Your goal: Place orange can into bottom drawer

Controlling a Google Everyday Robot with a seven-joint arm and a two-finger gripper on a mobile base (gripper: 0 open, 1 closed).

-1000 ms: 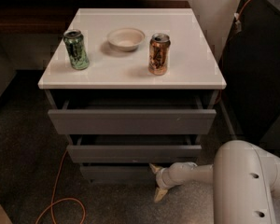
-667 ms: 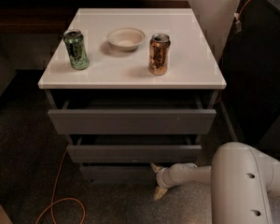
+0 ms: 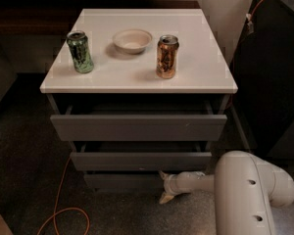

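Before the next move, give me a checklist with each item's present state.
1. The orange can stands upright on the cabinet top: ok.
2. The claw sits low at the front of the bottom drawer: ok.
3. Drawer open enough to take the can: not ok, no interior shows.
4. The claw grips the drawer: not yet.
5. The green can and bowl stand apart from the orange can: ok.

High front view looks down on cabinet [image 3: 201, 58], claw [image 3: 162, 186] at bottom drawer [image 3: 122, 180]
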